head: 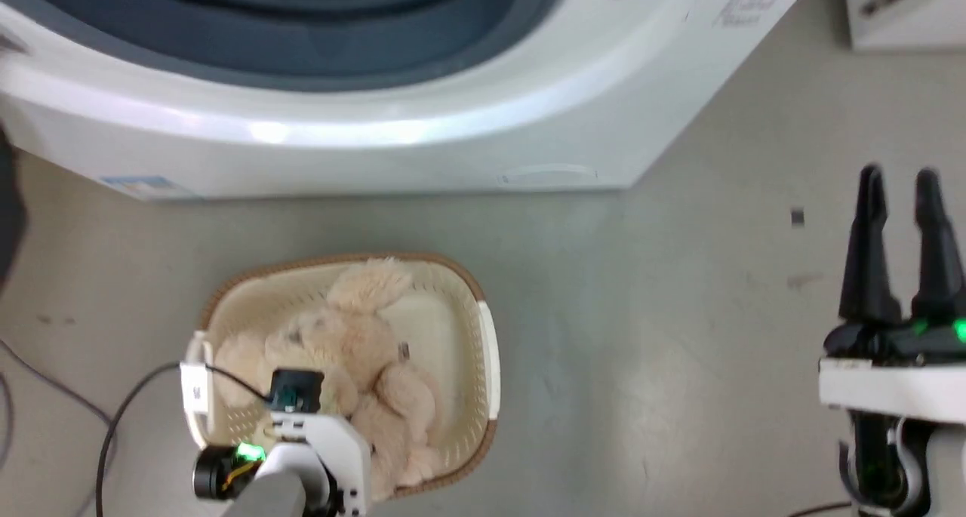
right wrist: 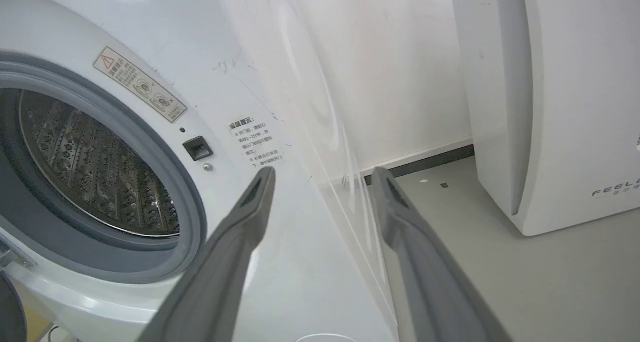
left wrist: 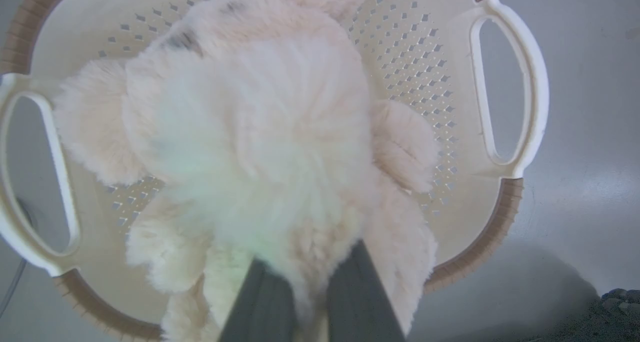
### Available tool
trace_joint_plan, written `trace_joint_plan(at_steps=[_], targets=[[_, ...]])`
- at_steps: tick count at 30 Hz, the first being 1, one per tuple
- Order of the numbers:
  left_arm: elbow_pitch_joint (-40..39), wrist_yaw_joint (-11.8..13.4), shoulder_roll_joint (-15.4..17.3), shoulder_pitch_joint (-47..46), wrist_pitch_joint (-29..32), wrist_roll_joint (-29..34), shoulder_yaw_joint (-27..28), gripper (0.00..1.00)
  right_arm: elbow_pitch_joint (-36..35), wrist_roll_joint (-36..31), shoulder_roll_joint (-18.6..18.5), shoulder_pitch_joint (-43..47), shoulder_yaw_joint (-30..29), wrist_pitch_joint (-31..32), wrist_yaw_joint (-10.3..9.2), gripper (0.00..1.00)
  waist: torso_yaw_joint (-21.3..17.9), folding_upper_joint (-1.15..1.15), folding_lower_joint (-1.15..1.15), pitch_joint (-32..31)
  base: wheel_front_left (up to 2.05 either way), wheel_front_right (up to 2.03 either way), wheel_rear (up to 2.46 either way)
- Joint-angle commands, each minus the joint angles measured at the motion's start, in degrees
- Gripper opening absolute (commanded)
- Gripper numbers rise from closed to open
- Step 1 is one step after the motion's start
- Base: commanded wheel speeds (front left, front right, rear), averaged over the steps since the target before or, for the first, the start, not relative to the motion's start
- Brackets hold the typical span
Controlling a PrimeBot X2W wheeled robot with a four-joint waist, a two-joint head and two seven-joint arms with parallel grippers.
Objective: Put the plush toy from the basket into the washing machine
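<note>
Grey floor [head: 641, 313]; toy [left wrist: 260, 132] in left hand [left wrist: 310, 254]

Grey floor [head: 679, 313] with soft glare patches, white wall [right wrist: 400, 57], dark baseboard strip [right wrist: 425, 160], tall white appliance [right wrist: 575, 107] on the floor

Grey floor [head: 679, 313], white lettered appliance [right wrist: 575, 107], white wall [right wrist: 400, 57]

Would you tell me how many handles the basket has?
2, both on the basket: one handle at the left wrist view's left, the other handle at its right.
</note>
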Motion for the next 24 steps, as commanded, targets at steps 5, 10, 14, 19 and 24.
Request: trace_joint_plan(at_steps=[5, 10, 14, 19, 24], targets=[[-0.80, -0.35, -0.25, 2.94, -1.42, -0.43, -0.18, 0.00, 0.91, -0.71, -0.01, 3.40, 0.08, -0.25, -0.04, 1.00, 1.93, 0.00, 0.01, -8.06, 0.00, 0.00, 0.00], [-5.73, -0.12, -0.05, 5.59, -1.68, 0.19, -0.71, 0.00, 1.56, -0.92, -0.01, 6.18, -0.19, -0.25, -0.04, 1.00, 2.49, 0.00, 0.01, -12.20, 0.00, 0.00, 0.00], [-11.74, 0.44, 0.46, 8.25, -1.70, 0.90, -0.62, 0.00, 1.94, -1.12, -0.01, 8.22, -0.12, -0.25, -0.04, 1.00, 2.76, 0.00, 0.01, -15.03, 0.00, 0.00, 0.00], [-18.00, 1.17, 0.70, 10.81, -1.71, 1.90, -0.50, 0.00, 2.28, -1.00, -0.01, 10.16, -0.11, -0.25, -0.04, 1.00, 2.68, 0.00, 0.01, -17.65, 0.00, 0.00, 0.00], [-24.40, 1.88, 1.23, 12.47, -1.71, 2.79, 0.08, 0.00, 2.51, -0.62, -0.01, 11.26, 0.06, -0.25, -0.04, 1.00, 2.24, 0.00, 0.01, -19.36, 0.00, 0.00, 0.00]])
